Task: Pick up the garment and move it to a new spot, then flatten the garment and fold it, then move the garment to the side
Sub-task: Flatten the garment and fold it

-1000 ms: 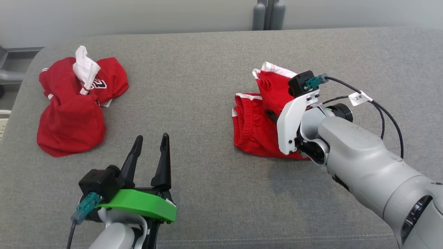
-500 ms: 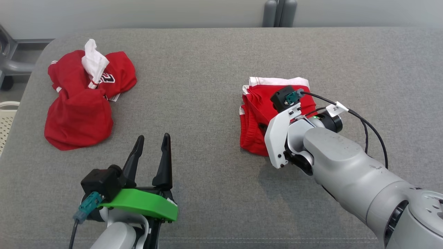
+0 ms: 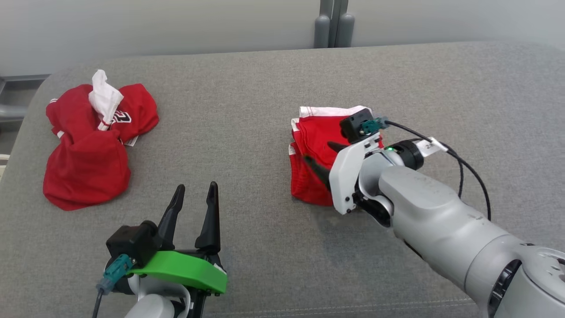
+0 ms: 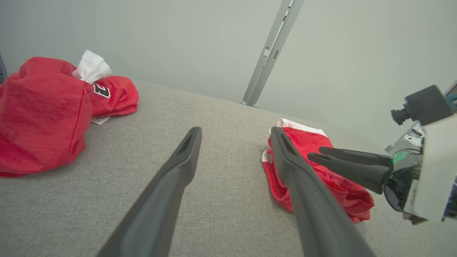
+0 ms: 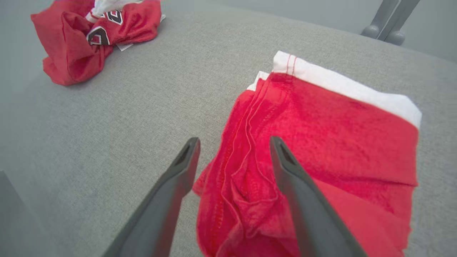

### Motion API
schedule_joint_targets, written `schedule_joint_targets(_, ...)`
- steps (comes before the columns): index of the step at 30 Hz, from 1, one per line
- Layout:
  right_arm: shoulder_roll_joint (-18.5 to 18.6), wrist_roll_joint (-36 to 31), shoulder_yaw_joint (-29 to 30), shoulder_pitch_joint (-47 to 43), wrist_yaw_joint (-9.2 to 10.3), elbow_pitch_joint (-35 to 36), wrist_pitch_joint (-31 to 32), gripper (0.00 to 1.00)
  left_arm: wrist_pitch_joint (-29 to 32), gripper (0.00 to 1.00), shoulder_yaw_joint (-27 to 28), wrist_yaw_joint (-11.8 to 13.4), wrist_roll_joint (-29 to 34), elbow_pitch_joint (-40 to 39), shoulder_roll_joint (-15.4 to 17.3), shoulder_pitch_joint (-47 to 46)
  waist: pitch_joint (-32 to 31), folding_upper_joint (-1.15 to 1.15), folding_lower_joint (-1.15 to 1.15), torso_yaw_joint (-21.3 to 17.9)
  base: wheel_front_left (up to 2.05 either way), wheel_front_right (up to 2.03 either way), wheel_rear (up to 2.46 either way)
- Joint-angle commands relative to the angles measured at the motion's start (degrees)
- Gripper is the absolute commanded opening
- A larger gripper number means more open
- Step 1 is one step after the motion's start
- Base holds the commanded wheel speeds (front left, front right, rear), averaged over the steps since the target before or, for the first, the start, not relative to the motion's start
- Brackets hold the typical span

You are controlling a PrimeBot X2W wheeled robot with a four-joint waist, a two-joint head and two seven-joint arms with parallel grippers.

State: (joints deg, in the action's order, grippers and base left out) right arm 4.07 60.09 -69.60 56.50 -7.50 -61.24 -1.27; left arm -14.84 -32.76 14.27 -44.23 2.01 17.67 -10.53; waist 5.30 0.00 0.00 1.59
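Two red garments lie on the counter (image 3: 247,110): a folded garment (image 3: 311,145) centre-right and a crumpled garment (image 3: 86,163) far left. The left jaws and right jaws are spread and empty. The right arm (image 3: 432,207) hides the folded garment's near corner.

Folded garment (image 3: 311,132) partly hidden behind the right arm (image 3: 432,207), crumpled jersey (image 4: 43,114) wholly in view at left
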Motion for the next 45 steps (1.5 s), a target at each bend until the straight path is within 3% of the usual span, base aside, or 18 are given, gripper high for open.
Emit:
schedule_joint_targets(1, 1.32, 0.96, 0.96, -0.30, 0.02, 0.51, -1.35, 1.00, -0.02, 1.00, -0.12, 0.29, 0.31, -0.24, 0.45, 1.01, -0.94, 0.00, 0.00, -0.97, 0.00, 0.00, 0.00)
schedule_joint_targets(12, 10.49, 5.80, 10.01, -1.86, 0.02, 0.50, -10.14, 1.00, 0.72, 1.00, -2.84, 0.36, 0.55, -0.49, -0.77, 2.79, -2.44, 0.00, 0.00, -2.49, 0.00, 0.00, 0.00)
schedule_joint_targets(21, 12.72, 6.82, 14.56, -5.83, 0.01, 1.53, -13.39, 1.00, 0.93, 1.00, -3.29, 0.49, 0.42, -0.74, -0.62, 2.75, -2.15, 0.00, 0.00, -3.03, 0.00, 0.00, 0.00)
schedule_joint_targets(22, 12.53, 6.62, 14.77, -6.32, 0.02, 1.77, -13.54, 0.65, 0.98, 1.00, -3.31, 0.51, 0.44, -0.81, -0.58, 2.63, -2.01, 0.00, 0.00, -2.95, 0.00, 0.00, 0.00)
schedule_joint_targets(24, 11.96, 6.07, 15.08, -7.61, 0.01, 2.33, -13.67, 0.15, 1.05, 1.00, -3.29, 0.59, 0.48, -0.90, -0.52, 2.33, -1.59, 0.00, 0.00, -2.62, 0.00, 0.00, 0.00)
schedule_joint_targets(25, 11.76, 5.71, 15.06, -8.19, 0.02, 2.44, -13.77, 0.00, 1.03, 1.00, -3.28, 0.61, 0.51, -0.93, -0.48, 2.15, -1.37, 0.00, 0.00, -2.37, 0.00, 0.00, 0.00)
schedule_joint_targets(45, 4.21, -2.29, 16.67, -12.09, 0.02, -2.20, -13.97, 0.00, 0.84, 1.00, -2.92, 0.08, 0.95, -0.45, -0.72, -0.46, 2.69, 0.00, 0.00, 6.09, 0.00, 0.00, 0.00)
